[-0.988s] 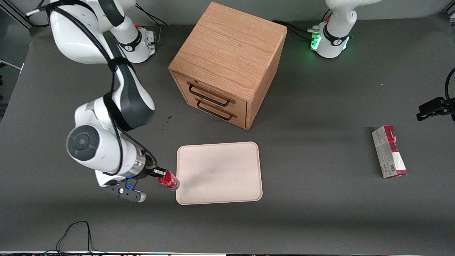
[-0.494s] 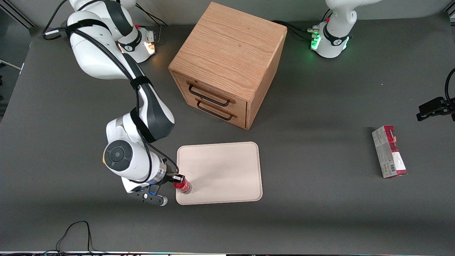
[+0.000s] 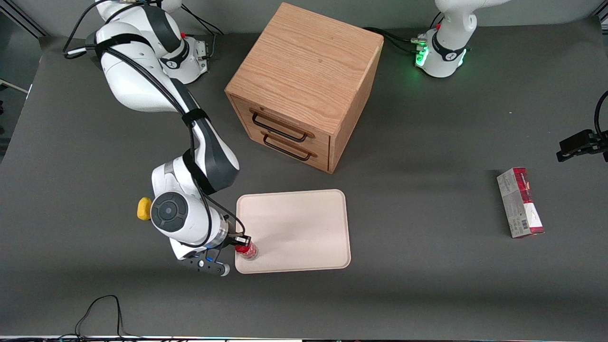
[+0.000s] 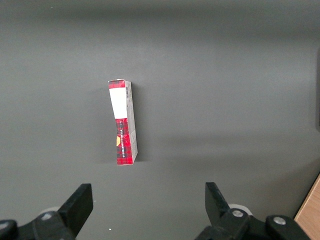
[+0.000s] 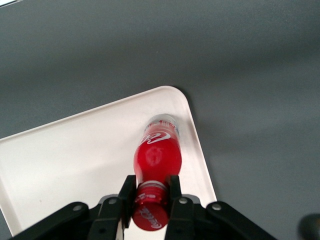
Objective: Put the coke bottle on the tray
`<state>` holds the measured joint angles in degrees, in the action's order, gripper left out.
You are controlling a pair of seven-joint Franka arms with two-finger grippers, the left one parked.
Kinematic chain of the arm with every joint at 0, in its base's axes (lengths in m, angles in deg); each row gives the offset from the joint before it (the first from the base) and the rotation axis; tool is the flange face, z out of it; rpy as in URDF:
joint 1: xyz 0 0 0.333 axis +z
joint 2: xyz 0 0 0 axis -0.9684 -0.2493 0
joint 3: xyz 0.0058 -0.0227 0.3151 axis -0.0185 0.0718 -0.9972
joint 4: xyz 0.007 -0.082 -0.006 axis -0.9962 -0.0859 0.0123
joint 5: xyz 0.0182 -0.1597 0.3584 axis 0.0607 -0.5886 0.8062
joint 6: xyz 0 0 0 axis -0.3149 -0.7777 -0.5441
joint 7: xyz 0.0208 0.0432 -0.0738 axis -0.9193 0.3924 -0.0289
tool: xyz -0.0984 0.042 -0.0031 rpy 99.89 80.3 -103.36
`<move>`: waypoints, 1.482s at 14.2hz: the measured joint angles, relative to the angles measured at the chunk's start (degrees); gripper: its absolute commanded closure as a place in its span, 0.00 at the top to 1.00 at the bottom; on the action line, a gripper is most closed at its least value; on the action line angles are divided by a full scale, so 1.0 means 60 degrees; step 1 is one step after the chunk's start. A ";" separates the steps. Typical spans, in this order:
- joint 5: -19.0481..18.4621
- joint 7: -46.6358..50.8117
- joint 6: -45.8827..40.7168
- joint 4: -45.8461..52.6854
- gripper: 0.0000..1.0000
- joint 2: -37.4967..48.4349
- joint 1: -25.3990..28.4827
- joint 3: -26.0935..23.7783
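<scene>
**Bottle held over the tray corner**

Gripper (image 5: 151, 196) is clamped on the neck of the coke bottle (image 5: 156, 159), just under its red cap, one finger (image 5: 127, 195) on each side. The bottle hangs below the fingers, over the corner of the tray (image 5: 60, 150) nearest the front camera at the working arm's end. Whether its clear base touches the tray cannot be told. In the front view the arm covers most of the gripper (image 3: 239, 241), and only a bit of the bottle (image 3: 246, 250) shows beside it over the tray (image 3: 304, 223). A yellow lump (image 3: 144, 209) peeks out next to the arm, partly hidden.
</scene>
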<state>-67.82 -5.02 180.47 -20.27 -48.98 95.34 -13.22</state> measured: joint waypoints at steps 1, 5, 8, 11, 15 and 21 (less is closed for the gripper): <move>0.0000 0.0001 0.0034 0.0000 1.00 -0.0003 0.0000 0.0000; -0.0098 0.0002 0.0135 0.0000 1.00 -0.0019 0.0054 -0.0001; -0.0134 0.0002 0.0143 0.0000 1.00 -0.0021 0.0068 -0.0001; -0.0308 0.0002 0.0145 0.0001 1.00 -0.0021 0.0073 0.0000; -0.0572 0.0001 -0.0266 0.0152 1.00 0.0007 0.0177 -0.0005; -0.0724 -0.1211 -0.3072 0.0025 1.00 0.1429 0.0171 -0.0028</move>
<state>-72.17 -12.28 162.03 -20.12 -40.40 96.36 -13.39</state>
